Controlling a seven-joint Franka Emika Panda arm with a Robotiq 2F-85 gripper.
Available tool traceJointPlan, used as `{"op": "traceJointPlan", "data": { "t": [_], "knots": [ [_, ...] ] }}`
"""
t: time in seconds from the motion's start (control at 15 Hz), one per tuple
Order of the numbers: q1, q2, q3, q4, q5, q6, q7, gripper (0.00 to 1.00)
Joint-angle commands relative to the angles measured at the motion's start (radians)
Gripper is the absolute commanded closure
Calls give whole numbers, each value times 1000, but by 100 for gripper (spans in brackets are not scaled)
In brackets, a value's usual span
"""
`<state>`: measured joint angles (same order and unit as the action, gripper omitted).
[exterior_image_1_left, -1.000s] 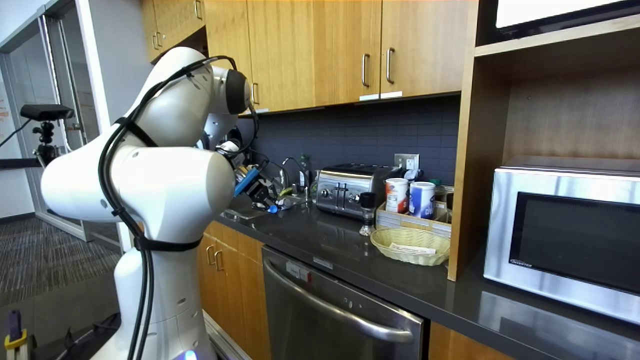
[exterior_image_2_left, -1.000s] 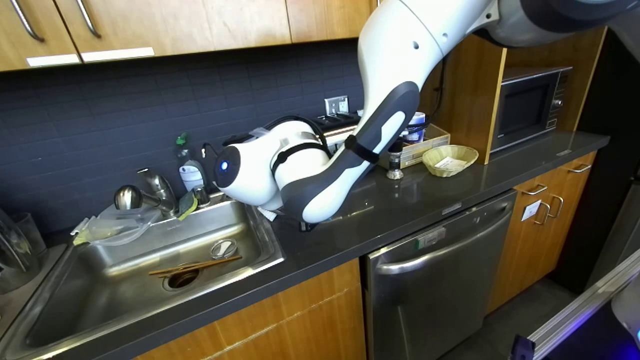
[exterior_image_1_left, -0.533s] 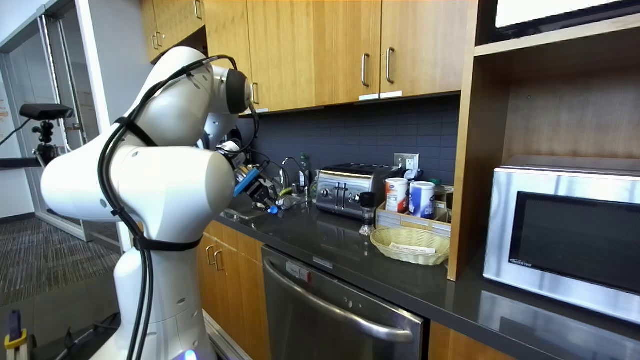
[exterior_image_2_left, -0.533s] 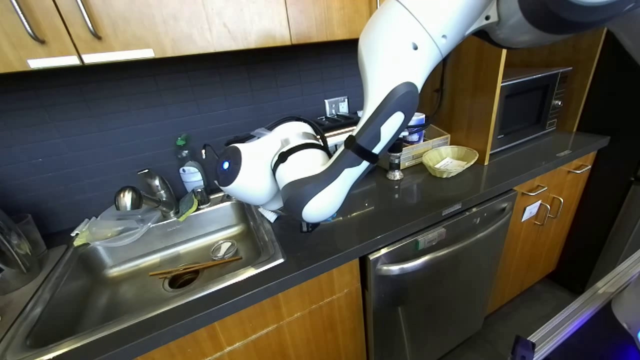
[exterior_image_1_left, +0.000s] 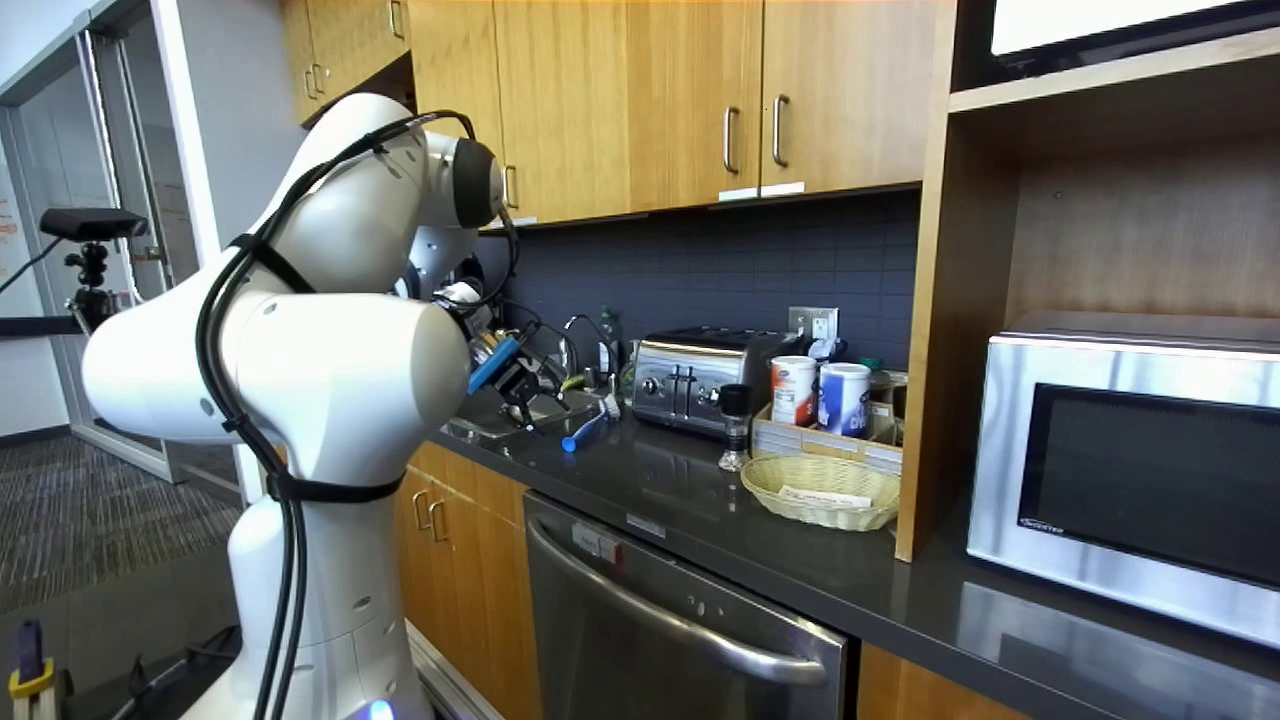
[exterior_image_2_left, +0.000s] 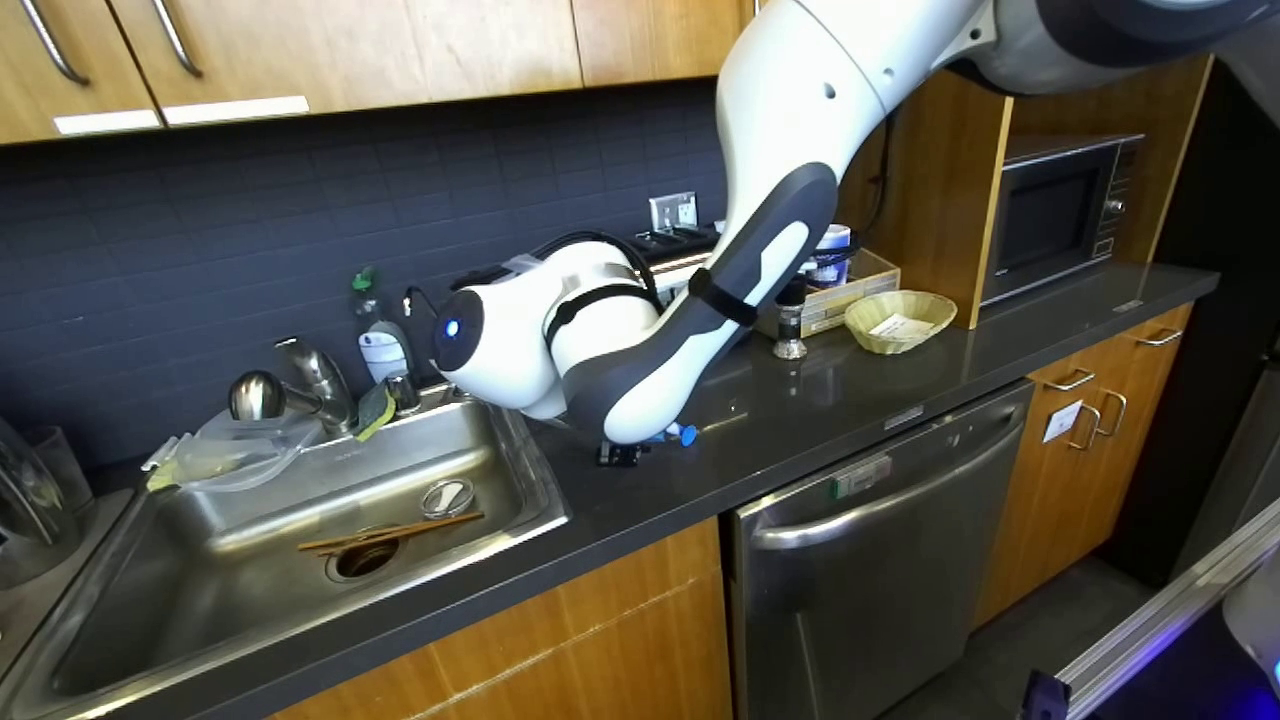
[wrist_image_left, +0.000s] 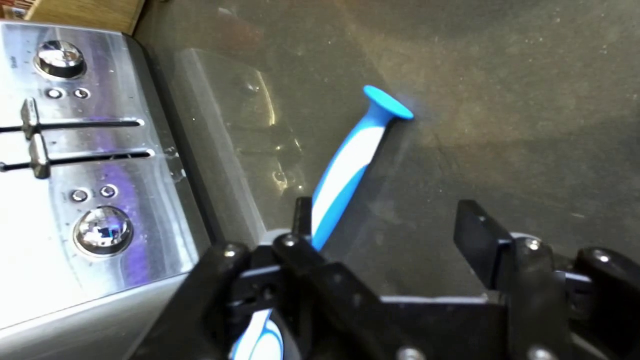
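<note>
A blue-and-white brush (wrist_image_left: 346, 165) lies on the dark counter, its flared blue end pointing away from my gripper (wrist_image_left: 387, 225) in the wrist view. My jaws stand wide apart. The brush handle passes by the left finger (wrist_image_left: 302, 217), whose linkage covers part of it; whether they touch I cannot tell. The right finger (wrist_image_left: 477, 240) is well clear of it. In an exterior view the brush (exterior_image_1_left: 588, 432) rests just beside the gripper (exterior_image_1_left: 532, 405), near the sink. Elsewhere the arm hides most of the gripper (exterior_image_2_left: 622, 453), and only the blue end of the brush (exterior_image_2_left: 686, 434) peeks out.
A chrome toaster (wrist_image_left: 100, 165) stands close on the left in the wrist view. Along the counter are a pepper grinder (exterior_image_1_left: 735, 428), a wicker basket (exterior_image_1_left: 800, 490) and a box with canisters (exterior_image_1_left: 842, 400). The steel sink (exterior_image_2_left: 200, 600) holds chopsticks (exterior_image_2_left: 395, 533).
The gripper has opened and let go of the brush. The brush has tipped down onto the counter, its blue end shifting away from the fingers. The arm has hardly moved.
</note>
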<state>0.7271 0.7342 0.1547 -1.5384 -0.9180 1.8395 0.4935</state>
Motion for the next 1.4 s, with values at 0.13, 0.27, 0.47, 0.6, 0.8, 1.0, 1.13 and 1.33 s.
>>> {"op": "traceJointPlan", "data": {
  "t": [0.13,0.27,0.47,0.6,0.8,1.0,1.13,1.33],
  "knots": [
    [-11,-21,8,-10,27,1,4,0],
    [-14,-45,12,-20,41,1,2,0],
    [-13,-82,8,-17,47,-3,1,0],
    [-17,-116,10,-20,55,-10,1,0],
    [-32,-167,15,-31,99,-35,-5,0],
    [-47,-217,19,-59,150,-50,4,0],
    [-57,-249,25,-82,201,-69,6,0],
    [-70,-311,31,-133,273,-99,18,0]
  ]
}}
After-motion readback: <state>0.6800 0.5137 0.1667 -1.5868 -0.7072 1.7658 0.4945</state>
